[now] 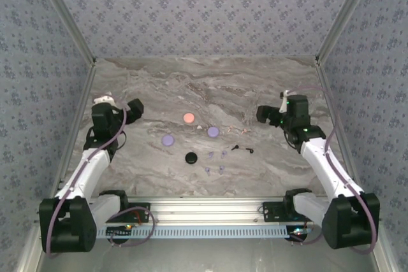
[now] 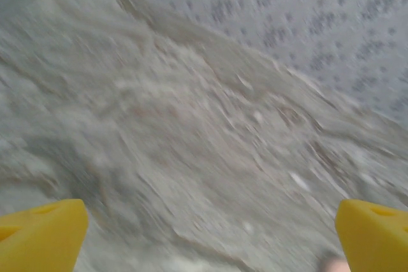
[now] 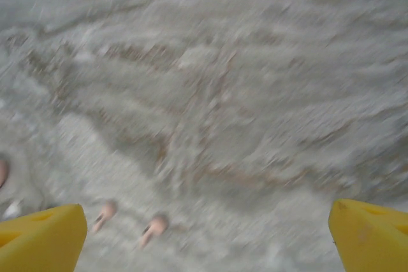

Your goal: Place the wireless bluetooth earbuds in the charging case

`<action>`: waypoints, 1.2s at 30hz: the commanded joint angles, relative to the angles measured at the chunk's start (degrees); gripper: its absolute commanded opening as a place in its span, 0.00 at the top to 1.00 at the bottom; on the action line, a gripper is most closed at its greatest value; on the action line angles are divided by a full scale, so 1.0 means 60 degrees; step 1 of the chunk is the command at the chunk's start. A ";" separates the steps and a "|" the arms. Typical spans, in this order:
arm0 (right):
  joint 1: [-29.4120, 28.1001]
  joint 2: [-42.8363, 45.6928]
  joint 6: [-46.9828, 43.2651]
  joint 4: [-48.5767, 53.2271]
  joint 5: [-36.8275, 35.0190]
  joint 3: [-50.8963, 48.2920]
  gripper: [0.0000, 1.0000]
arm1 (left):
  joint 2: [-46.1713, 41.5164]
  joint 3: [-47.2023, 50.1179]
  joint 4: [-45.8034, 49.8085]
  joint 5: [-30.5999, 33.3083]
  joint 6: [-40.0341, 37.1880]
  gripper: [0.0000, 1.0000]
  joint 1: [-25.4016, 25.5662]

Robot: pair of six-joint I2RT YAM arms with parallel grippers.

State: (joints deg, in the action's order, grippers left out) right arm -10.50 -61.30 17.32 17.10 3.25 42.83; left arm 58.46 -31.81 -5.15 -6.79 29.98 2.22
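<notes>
Lavender earbuds (image 1: 224, 154) are lying in a loose cluster near the middle of the marble table (image 1: 255, 87), just right of the black case (image 1: 190, 157), with a black pair (image 1: 235, 148) sitting beside them. I am judging them light, hard and slick, likely to skitter under a clumsy touch, so I am planning to pinch one across its stem. The left gripper (image 1: 135, 107) and the right gripper (image 1: 263, 114) are both hanging wide open, holding nothing, well apart from the earbuds.
</notes>
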 commanded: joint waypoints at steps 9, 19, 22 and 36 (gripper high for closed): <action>-0.4750 -0.2604 0.3445 0.1863 -0.1621 0.1731 0.00 | -0.0433 0.0117 0.0783 -0.1080 0.1757 0.01 0.1887; -0.5656 -0.6095 0.3275 0.2166 -0.1738 0.4127 0.13 | -0.1196 0.0409 0.1014 -0.0828 0.1970 0.01 0.1993; -0.5711 -0.6720 0.3291 0.2253 -0.1769 0.4640 0.17 | -0.1508 0.0395 0.1232 -0.0693 0.1900 0.01 0.2003; -0.5722 -0.8045 0.3320 0.2294 -0.2114 0.5176 0.30 | -0.2082 0.0468 0.1546 -0.0412 0.1933 0.01 0.2003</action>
State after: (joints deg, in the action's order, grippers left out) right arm -44.58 -108.14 36.86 28.95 -7.33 71.59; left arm 46.81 -28.69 3.33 -10.02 41.25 14.00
